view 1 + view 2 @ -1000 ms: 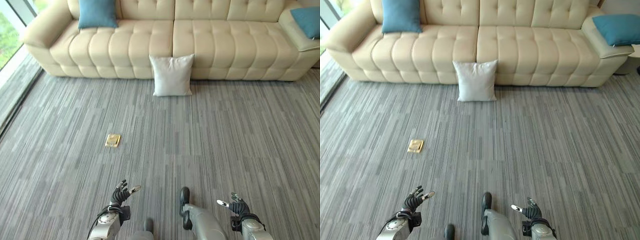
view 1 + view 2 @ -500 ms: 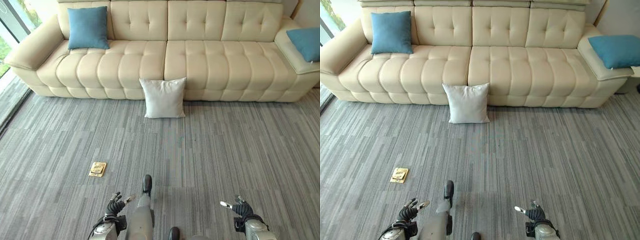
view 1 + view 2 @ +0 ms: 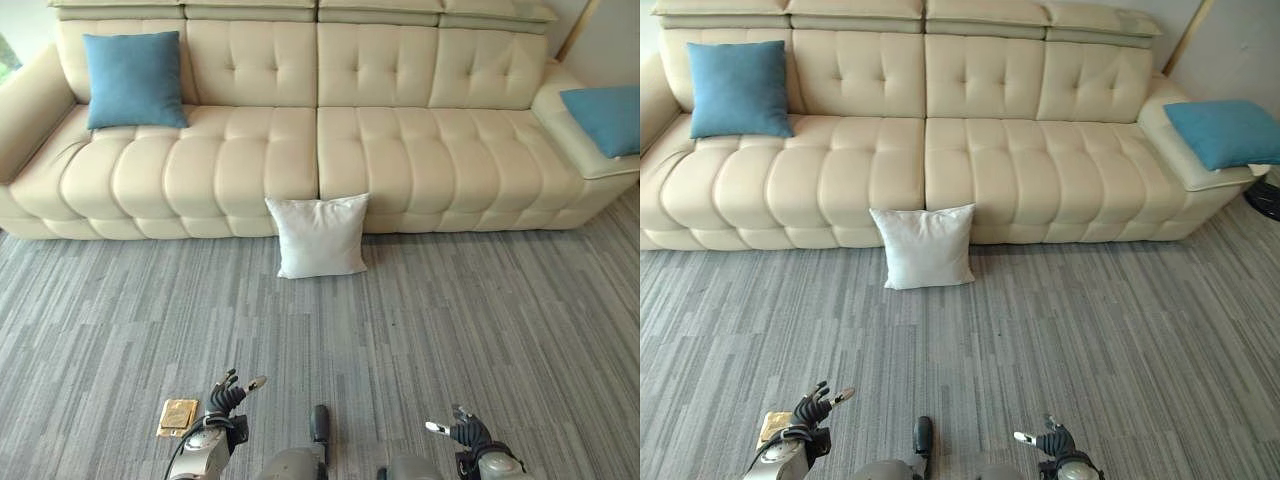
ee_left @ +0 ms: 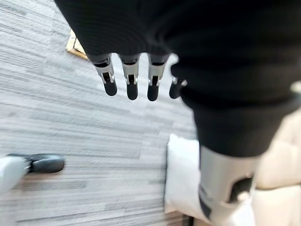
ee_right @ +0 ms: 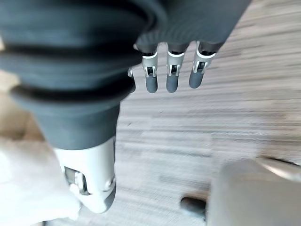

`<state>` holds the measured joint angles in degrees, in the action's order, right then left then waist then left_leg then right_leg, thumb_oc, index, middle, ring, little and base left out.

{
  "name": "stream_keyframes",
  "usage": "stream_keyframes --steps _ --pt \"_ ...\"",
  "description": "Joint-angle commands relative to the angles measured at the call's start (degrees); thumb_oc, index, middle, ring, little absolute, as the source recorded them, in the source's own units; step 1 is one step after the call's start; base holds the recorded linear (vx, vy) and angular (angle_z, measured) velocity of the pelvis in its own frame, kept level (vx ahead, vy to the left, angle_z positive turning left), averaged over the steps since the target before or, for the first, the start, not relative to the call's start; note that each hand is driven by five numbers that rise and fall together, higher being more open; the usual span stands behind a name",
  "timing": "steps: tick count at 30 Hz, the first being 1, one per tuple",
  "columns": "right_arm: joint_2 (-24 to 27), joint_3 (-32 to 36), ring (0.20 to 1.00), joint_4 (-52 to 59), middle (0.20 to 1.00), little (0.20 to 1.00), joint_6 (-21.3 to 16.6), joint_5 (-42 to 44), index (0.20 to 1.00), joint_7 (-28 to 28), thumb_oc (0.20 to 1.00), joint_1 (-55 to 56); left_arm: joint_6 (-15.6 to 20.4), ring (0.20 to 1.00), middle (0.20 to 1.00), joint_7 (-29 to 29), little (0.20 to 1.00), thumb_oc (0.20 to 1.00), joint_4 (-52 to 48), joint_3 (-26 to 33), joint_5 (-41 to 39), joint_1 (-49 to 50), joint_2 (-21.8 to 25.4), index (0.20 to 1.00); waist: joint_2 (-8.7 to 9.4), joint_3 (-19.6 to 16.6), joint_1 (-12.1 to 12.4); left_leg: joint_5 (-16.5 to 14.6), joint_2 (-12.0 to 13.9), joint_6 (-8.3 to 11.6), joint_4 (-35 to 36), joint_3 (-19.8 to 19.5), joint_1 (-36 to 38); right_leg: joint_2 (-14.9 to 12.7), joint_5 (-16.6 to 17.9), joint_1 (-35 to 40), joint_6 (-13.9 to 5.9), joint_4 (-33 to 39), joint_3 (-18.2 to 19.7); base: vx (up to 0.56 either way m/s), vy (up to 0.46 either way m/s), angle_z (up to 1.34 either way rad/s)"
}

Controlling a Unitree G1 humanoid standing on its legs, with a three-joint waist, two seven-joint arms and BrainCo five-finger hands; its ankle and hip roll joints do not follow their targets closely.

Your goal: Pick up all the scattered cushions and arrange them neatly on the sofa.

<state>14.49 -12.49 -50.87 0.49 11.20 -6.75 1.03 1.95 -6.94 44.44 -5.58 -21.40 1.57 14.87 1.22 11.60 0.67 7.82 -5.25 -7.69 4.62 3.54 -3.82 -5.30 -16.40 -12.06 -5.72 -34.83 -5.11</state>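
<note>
A white cushion (image 3: 320, 236) leans upright on the carpet against the front of the cream sofa (image 3: 400, 150), near its middle. One blue cushion (image 3: 133, 80) stands against the sofa's back at the left end. Another blue cushion (image 3: 606, 118) lies on the right armrest. My left hand (image 3: 228, 395) hangs low at the bottom left, open and empty, far from the white cushion. My right hand (image 3: 462, 432) shows at the bottom right, open with nothing in it. The white cushion (image 4: 181, 179) appears past my left hand's fingers (image 4: 130, 82) in the left wrist view.
A small brass floor plate (image 3: 178, 415) lies in the grey carpet beside my left hand. Carpet stretches between me and the sofa. The wall stands behind the sofa at the upper right.
The whole scene has slid down and nearer in view as the camera moved toward the sofa. The floor plate now sits beside my left hand. Both hands stay open.
</note>
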Motion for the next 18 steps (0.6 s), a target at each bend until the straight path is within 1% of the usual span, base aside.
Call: stream_keyframes --steps 1,2,3,4,5,6,7,8,9,11,13,16,18 --pt "1.78 1.37 1.0 1.39 1.0 1.0 -0.51 -0.22 1.0 -0.52 1.0 -3.11 1.46 1.0 1.0 -0.33 1.0 1.0 -3.91 -0.18 -0.74 -0.1 1.59 1.0 -0.45 3.03 -0.85 -7.7 5.85 7.09 -0.48 1.49 5.68 2.4 13.67 0.79 0.05 17.92 -2.35 0.27 -0.049 -0.02" --pt "1.86 1.47 1.0 1.34 1.0 1.0 -0.47 -0.22 1.0 -0.61 1.0 -3.24 1.57 1.0 1.0 -0.42 1.0 1.0 -4.05 -0.11 -0.69 -0.41 1.56 1.0 -0.12 3.0 -1.28 -8.18 5.35 7.38 -0.1 1.17 6.6 2.7 14.6 -0.26 -0.46 22.41 -2.95 0.12 -0.03 0.1" --pt "1.88 1.46 1.0 1.34 1.0 1.0 -0.47 -0.22 1.0 -0.61 1.0 -3.23 1.57 1.0 1.0 -0.42 1.0 1.0 -4.05 -0.11 -0.69 -0.4 1.54 1.0 -0.27 3.16 -1.41 -8.31 5.5 7.42 -0.1 1.02 6.85 2.83 14.66 0.2 -0.46 22.76 -3.13 0.26 -0.092 0.18" --pt "1.97 1.77 1.0 1.83 1.0 1.0 -0.3 -0.68 1.0 -0.68 1.0 -2.88 1.73 1.0 1.0 -0.24 1.0 1.0 -4.54 -0.22 -0.4 -0.72 1.55 1.0 0.1 3.21 -2.17 -9.27 5.07 7.91 0.05 0.62 8.1 2.49 16.44 -0.28 -1.14 28.38 -4.39 0.24 -0.121 0.25" --pt "2.06 1.92 1.0 1.82 1.0 1.0 -0.44 -0.54 1.0 -0.72 1.0 -2.55 1.89 1.0 1.0 0.13 1.0 1.0 -4.72 -0.66 -0.17 -0.83 1.5 1.0 0.27 3.03 -2.47 -9.98 4.9 8.09 -0.17 0.38 8.61 2.33 16.5 1.05 -1.07 30.58 -4.29 0.41 -0.2 0.31" --pt "2.09 2.25 1.0 1.5 1.0 1.0 -0.53 -0.58 1.0 -0.67 1.0 -1.87 1.82 1.0 1.0 0.72 1.0 1.0 -5.51 -0.79 -0.03 0.03 1.16 1.0 0.39 2.13 -2.52 -11.38 4.88 8.18 -0.8 0.26 9.82 2.43 17.01 2.84 -0.22 31.8 -3.82 0.26 -0.137 0.33" --pt "2.1 2.24 1.0 1.49 1.0 1.0 -0.54 -0.58 1.0 -0.67 1.0 -1.85 1.81 1.0 1.0 0.72 1.0 1.0 -5.53 -0.79 -0.02 0.06 1.15 1.0 0.36 2.17 -2.52 -11.41 4.91 8.19 -0.8 0.26 9.89 2.47 17.03 2.95 -0.21 31.86 -3.84 0.28 -0.121 0.29" --pt "2.22 2.52 1.0 1.09 1.0 1.0 -0.59 -0.48 1.0 -0.58 1.0 -1.85 1.69 1.0 1.0 1.08 1.0 1.0 -5.45 -0.84 0.21 0.38 0.92 1.0 0.29 1.51 -2.55 -12.09 5.14 8.37 -1.25 0.5 10.37 2.43 17.14 3.81 0.1 32.16 -4.07 0.22 -0.102 0.14" --pt "2.37 2.88 1.0 0.81 1.0 1.0 -0.8 -0.29 1.0 -0.59 1.0 -1.78 1.64 1.0 1.0 1.28 1.0 1.0 -5.61 -0.85 0.13 0.65 0.63 1.0 0.11 0.94 -2.72 -13.12 5.5 8.73 -2.26 0.6 10.79 2.58 16.95 4.86 0.42 32.65 -4.08 0.29 -0.142 0.05" --pt "2.59 3.28 1.0 0.68 1.0 1.0 -0.9 0.23 1.0 -0.5 1.0 -1.56 1.3 1.0 1.0 1.56 1.0 1.0 -5.95 -0.96 -0.58 1.18 0.27 1.0 -0.12 0.64 -2.91 -14.16 6.24 9.27 -5.52 0.62 10.28 2.8 16.14 6.44 1.14 32.68 -3.94 0.23 -0.139 0.03" --pt "3.06 3.69 1.0 0.5 1.0 1.0 -1.1 0.83 1.0 -0.52 1.0 -1.71 1.1 1.0 1.0 1.65 1.0 1.0 -6.48 -1.06 -1.2 1.29 0.01 1.0 -0.47 1.01 -3.08 -13.76 6.52 10.32 -11.3 0.91 8.92 3.11 15.04 7.63 2.14 32.1 -3.61 0.17 -0.116 0.13" --pt "3.72 4.13 1.0 -0.21 1.0 1.0 -1.25 1.88 1.0 -0.49 1.0 -2.27 1.34 1.0 1.0 1.5 1.0 1.0 -6.07 -1.4 -1.89 0.61 -0.55 1.0 -0.42 1.78 -2.83 -10.94 6.68 11.31 -18.47 0.46 5.1 2.98 13.32 9.7 3.5 31.88 -3.12 0.17 -0.078 0.0" --pt "3.99 4.17 1.0 -0.77 1.0 1.0 -1.2 2.02 1.0 -0.31 1.0 -2.24 1.16 1.0 1.0 1.68 1.0 1.0 -6.12 -1.64 -1.94 0.71 -0.66 1.0 -0.13 1.76 -2.53 -10.95 7.09 10.93 -18.4 0.68 2.97 2.57 12.43 10.91 3.7 32.03 -2.97 0.21 -0.014 0.06"
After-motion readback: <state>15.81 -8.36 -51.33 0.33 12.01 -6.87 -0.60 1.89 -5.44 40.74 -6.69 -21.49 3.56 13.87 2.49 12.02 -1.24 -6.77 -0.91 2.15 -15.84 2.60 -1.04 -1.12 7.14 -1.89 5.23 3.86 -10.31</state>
